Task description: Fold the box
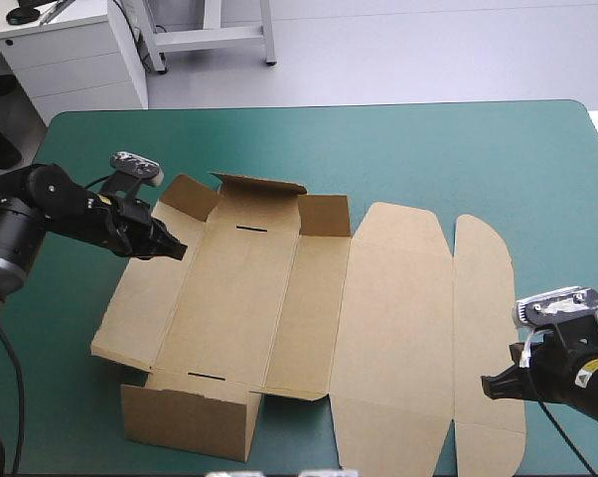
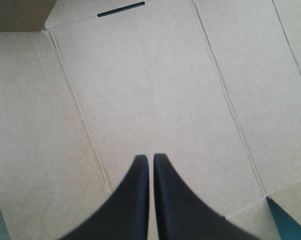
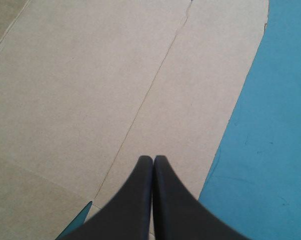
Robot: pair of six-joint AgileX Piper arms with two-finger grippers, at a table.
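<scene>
Both pincers pinched together; the brown cut-board box [image 1: 309, 318] lies lengthwise left-to-right, left pincer [image 1: 177, 249] over its left flap, right pincer [image 1: 488, 386] over its right edge.

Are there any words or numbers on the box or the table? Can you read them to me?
Brown box: no writing, only two dark slots.
Teal-green table cover: no writing.
Tiny pale sticker on the right arm: too small to read.
</scene>
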